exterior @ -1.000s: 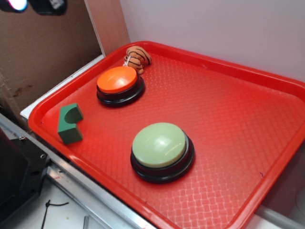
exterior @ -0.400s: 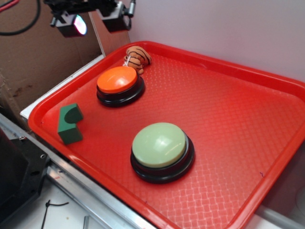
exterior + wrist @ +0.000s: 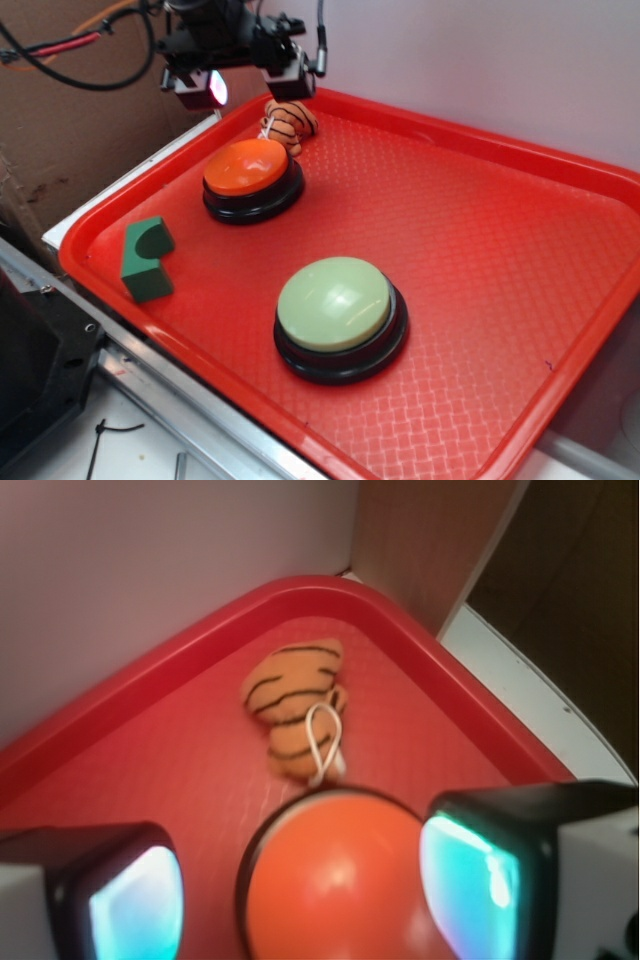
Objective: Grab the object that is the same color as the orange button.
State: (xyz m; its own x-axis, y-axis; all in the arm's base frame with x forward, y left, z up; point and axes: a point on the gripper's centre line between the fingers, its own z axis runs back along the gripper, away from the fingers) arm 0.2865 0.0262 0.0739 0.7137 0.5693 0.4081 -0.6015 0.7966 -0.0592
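My claw (image 3: 246, 85) hangs at the far left corner of the red tray (image 3: 480, 250), its two pads (image 3: 135, 900) spread wide with nothing between them. From the wrist view I only get the lower corners of the picture filled by those pads, glowing cyan and cut off at the frame edges; the fingertips themselves run out of shot. Between them sits the orange button (image 3: 335, 880), its dome cropped by the bottom edge and a little blurred. Just beyond it lies the striped plush toy (image 3: 295, 710), tucked into the tray's corner near the rim, a white loop of cord draped over it. In the exterior view the toy (image 3: 290, 120) is partly masked by the claw's right pad, and I cannot tell whether it touches the button (image 3: 247, 167). Nearer me, a green notched block (image 3: 147, 260) and a pale green button (image 3: 335, 303) stand well apart.
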